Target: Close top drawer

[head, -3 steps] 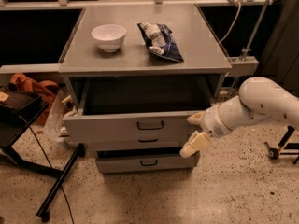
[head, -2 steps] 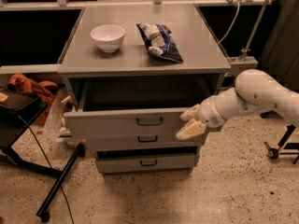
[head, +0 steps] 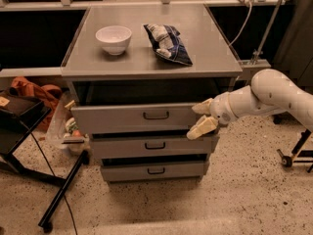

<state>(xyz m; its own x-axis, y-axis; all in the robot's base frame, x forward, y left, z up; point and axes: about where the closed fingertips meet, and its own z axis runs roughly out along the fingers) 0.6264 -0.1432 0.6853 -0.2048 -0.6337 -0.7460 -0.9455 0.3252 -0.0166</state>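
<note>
The top drawer (head: 117,117) is a wide grey drawer with a small black loop handle (head: 156,115). It stands pulled out a little from the grey cabinet, less far than before. My gripper (head: 202,117) is open at the drawer front's right end, its two cream fingers (head: 201,127) spread one above the other against the front. My white arm (head: 274,94) reaches in from the right.
Two lower grey drawers (head: 154,145) sit below. On the cabinet top (head: 205,48) are a white bowl (head: 113,38) and a chip bag (head: 167,43). A black stand (head: 29,146) and an orange cloth (head: 29,89) are at the left. A wheeled base (head: 293,155) is at the right.
My gripper moved inwards at the top drawer's right front end. The top drawer has slid inwards.
</note>
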